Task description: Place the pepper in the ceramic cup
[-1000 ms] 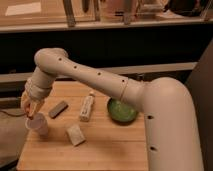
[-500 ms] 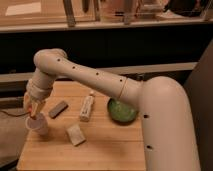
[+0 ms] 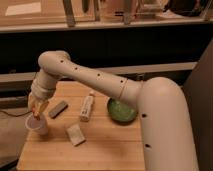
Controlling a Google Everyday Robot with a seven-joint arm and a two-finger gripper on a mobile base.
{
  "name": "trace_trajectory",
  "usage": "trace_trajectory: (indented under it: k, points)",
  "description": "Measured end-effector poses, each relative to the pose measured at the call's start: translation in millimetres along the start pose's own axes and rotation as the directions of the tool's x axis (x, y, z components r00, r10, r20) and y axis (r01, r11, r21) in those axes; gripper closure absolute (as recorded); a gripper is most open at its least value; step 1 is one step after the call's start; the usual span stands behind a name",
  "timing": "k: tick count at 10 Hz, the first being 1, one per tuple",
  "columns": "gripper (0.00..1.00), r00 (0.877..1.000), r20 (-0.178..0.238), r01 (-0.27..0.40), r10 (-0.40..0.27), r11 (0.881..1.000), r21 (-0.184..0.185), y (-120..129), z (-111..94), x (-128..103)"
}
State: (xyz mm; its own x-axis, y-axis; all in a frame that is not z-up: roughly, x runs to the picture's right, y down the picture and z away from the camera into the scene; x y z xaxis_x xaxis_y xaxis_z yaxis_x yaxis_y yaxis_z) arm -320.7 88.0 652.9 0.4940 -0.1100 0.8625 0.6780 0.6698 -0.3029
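Observation:
The off-white ceramic cup stands at the front left of the wooden table. My gripper hangs directly above the cup's rim, pointing down. It is shut on the slim orange-red pepper, whose tip reaches down to the cup's mouth. The pepper's lower end is partly hidden by the rim.
A dark bar lies just right of the gripper. A white bottle-like object lies mid-table, with a pale wedge-shaped block in front of it. A green bowl sits to the right, beside my arm's white body.
My gripper has moved slightly right and down with the pepper, from the cup's left edge to over its mouth. The other objects have not moved.

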Motion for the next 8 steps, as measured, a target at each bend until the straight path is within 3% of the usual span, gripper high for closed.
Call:
trace_trajectory:
  k: [8]
  points:
    - [1.0, 0.998, -0.001, -0.06, 0.06, 0.998, -0.021, 0, 7, 17]
